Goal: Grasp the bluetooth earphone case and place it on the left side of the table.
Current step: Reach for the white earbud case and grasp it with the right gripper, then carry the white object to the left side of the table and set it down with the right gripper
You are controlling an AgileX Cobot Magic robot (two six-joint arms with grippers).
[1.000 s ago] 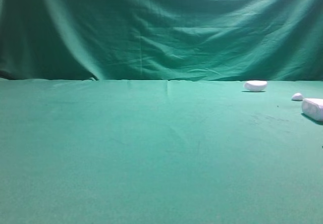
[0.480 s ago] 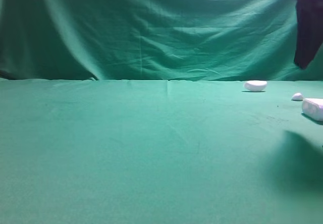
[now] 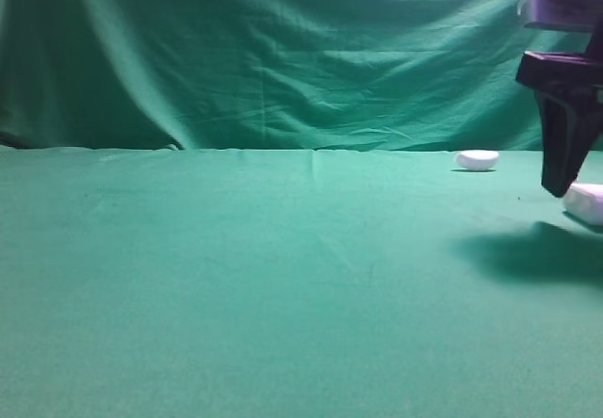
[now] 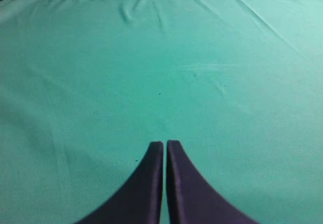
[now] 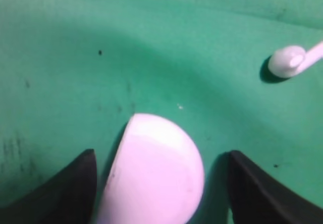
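The bluetooth earphone case (image 3: 588,201), smooth and white, lies on the green table (image 3: 283,277) at the far right edge, partly cut off by the frame. My right gripper (image 3: 563,171) hangs just above it, dark fingers pointing down. In the right wrist view the case (image 5: 156,178) sits between the gripper's (image 5: 161,156) spread fingers (image 5: 83,183), with a gap of cloth on each side; the gripper is open. My left gripper (image 4: 165,144) is shut over bare cloth, holding nothing.
A smaller white bowl-shaped piece (image 3: 478,160) rests further back on the right. A small white earbud (image 5: 287,61) lies beyond the case in the right wrist view. Green cloth drapes behind the table (image 4: 151,57).
The right gripper has come down from the top right corner and now stands over the case. Its shadow has spread on the cloth. The case has not moved.
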